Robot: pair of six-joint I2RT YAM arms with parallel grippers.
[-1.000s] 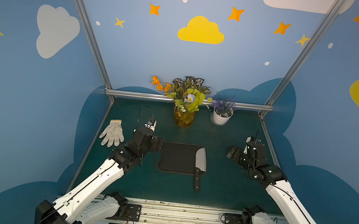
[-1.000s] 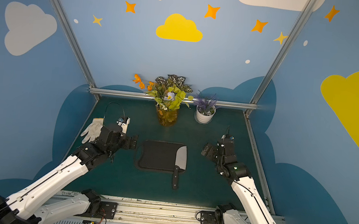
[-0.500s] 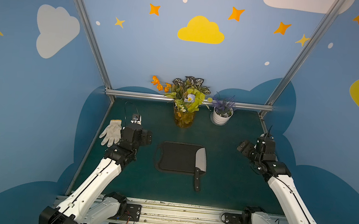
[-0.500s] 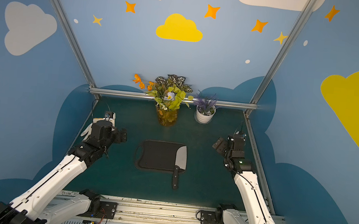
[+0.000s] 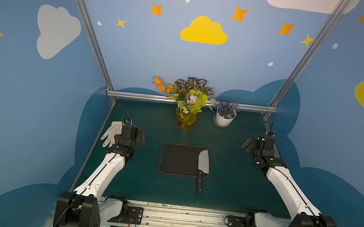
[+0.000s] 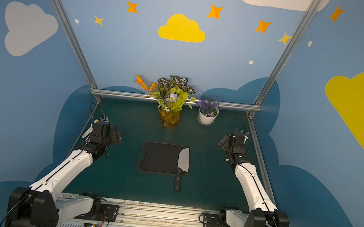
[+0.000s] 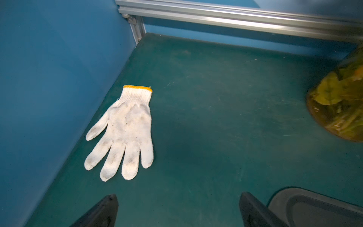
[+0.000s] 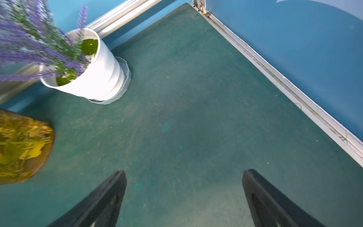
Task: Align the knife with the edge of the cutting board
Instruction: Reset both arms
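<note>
At the left side of the worktop (image 5: pixel 227 179), the left pincer (image 7: pixel 178 196) hangs wide open and empty. The cutting board (image 5: pixel 179 159) lies flat in the middle. The knife (image 5: pixel 202 168) rests along its right edge, handle reaching past the near rim. It looks heavy, stiff, with a slippery blade, so the handle seems the best hold. The right pincer (image 8: pixel 184 172) is also open, empty.

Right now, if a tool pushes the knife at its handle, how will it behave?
The knife looks rigid, so it should move as one piece. Pushed at the black handle, it would probably pivot, because the broad blade lies flat on the cutting board.
</note>
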